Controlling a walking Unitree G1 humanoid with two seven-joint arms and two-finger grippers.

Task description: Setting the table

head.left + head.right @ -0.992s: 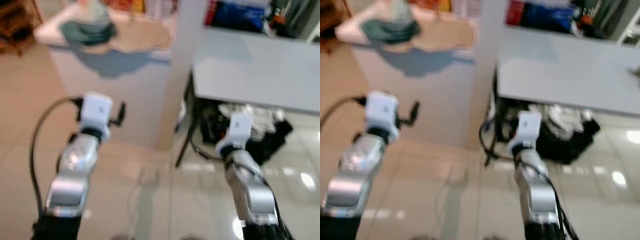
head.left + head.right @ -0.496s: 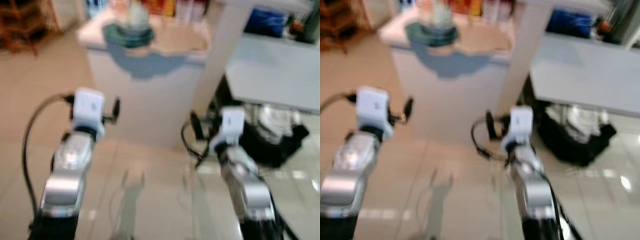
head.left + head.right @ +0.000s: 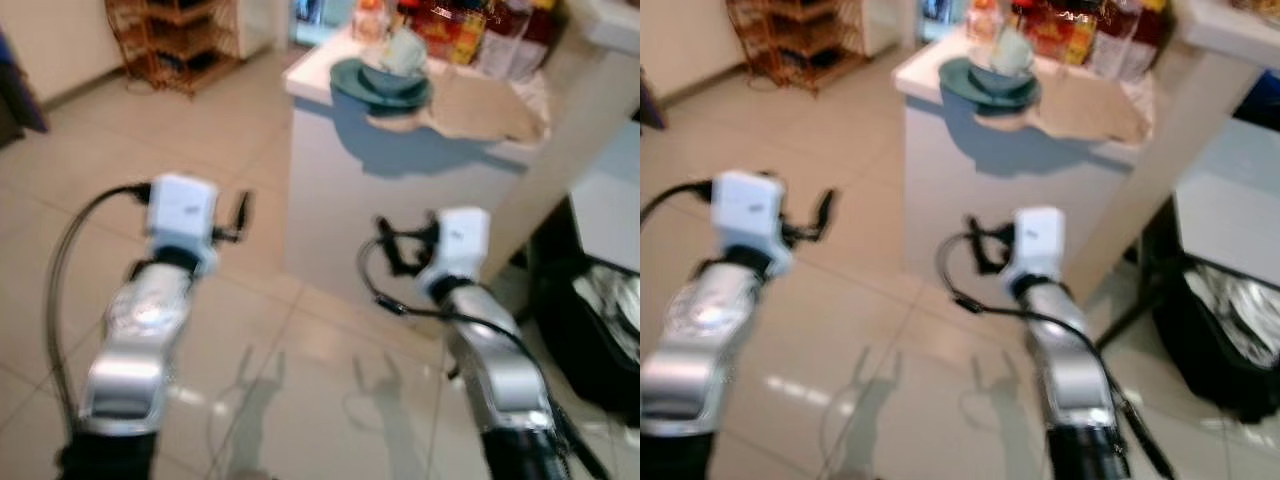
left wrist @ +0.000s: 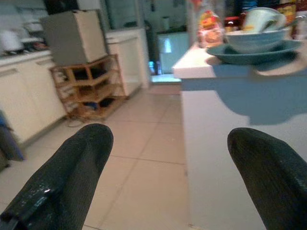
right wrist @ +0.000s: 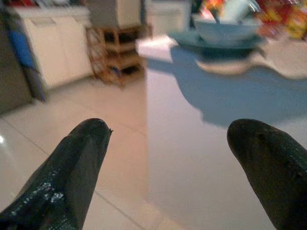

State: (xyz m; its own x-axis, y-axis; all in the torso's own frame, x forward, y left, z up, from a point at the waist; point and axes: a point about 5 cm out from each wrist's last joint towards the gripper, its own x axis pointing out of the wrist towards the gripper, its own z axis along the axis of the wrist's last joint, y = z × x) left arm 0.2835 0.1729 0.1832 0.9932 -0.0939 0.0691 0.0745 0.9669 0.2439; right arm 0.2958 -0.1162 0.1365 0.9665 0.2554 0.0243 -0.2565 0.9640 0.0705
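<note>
Ahead, a teal plate (image 3: 380,85) carrying a bowl (image 4: 253,39) sits on the white tabletop (image 3: 320,72); left gripper (image 4: 168,158) and right gripper (image 5: 168,153) hang with jaws spread, empty.

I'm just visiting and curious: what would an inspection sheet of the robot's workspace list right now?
Surface: white counter, not yet reached.
Job's things: teal plate at the counter's edge carrying a pale blue bowl with a light cup in it.
Clutter: beige cloth; red snack packets.
Grippers: left gripper and right gripper open, empty.
Cables: black cable looping along the left arm.
Surroundings: beige tiled floor, wooden rack, black bag.
</note>
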